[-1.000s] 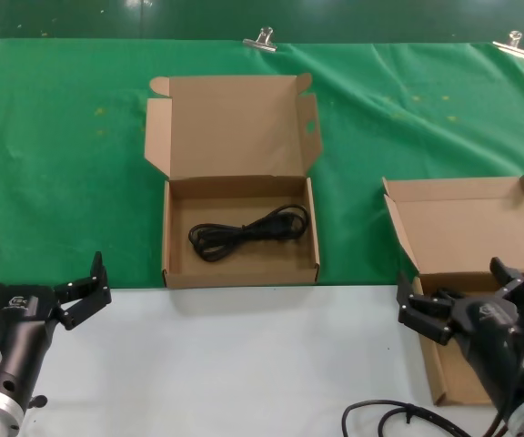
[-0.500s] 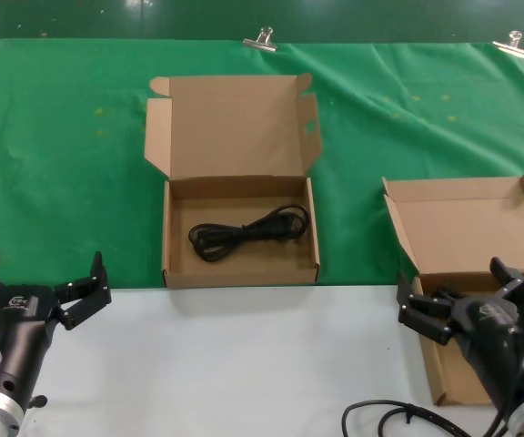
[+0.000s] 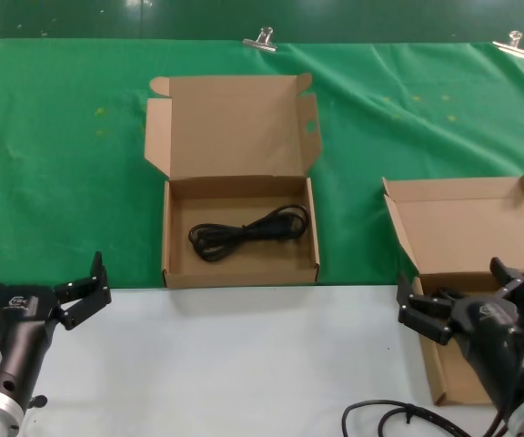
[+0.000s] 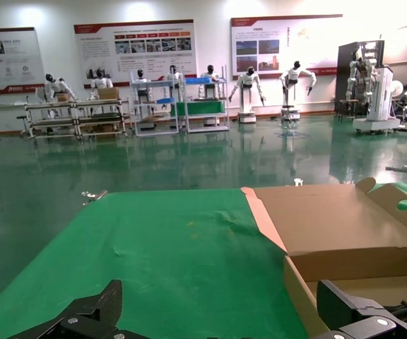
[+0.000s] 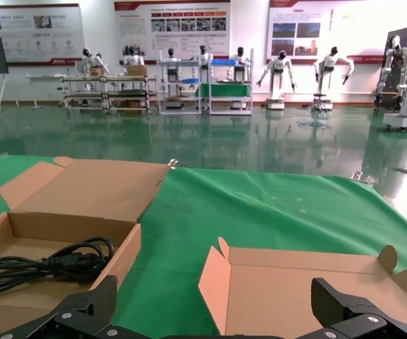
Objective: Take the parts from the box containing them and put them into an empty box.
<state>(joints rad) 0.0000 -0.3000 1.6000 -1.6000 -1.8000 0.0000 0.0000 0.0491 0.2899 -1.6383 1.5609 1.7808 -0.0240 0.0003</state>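
The thin black cord (image 3: pixel 248 232), a small loose bundle, lies in the tray of the middle cardboard box (image 3: pixel 178 264), whose tall lid has two side wings and a slot. The cord also shows in the right wrist view (image 5: pixel 44 265). A second cardboard box (image 3: pixel 467 228) with a plain wide lid stands at the right; its tray is mostly hidden behind my right gripper (image 3: pixel 458 287), which is open and empty just in front of it. My left gripper (image 3: pixel 44 269) is open and empty at the near left, apart from both boxes.
A green cloth (image 3: pixel 62 164) covers the far part of the table, held by metal clips (image 3: pixel 260 38); the near part is white (image 3: pixel 244 364). A thicker black cable (image 3: pixel 394 419) lies at the near right edge by my right arm.
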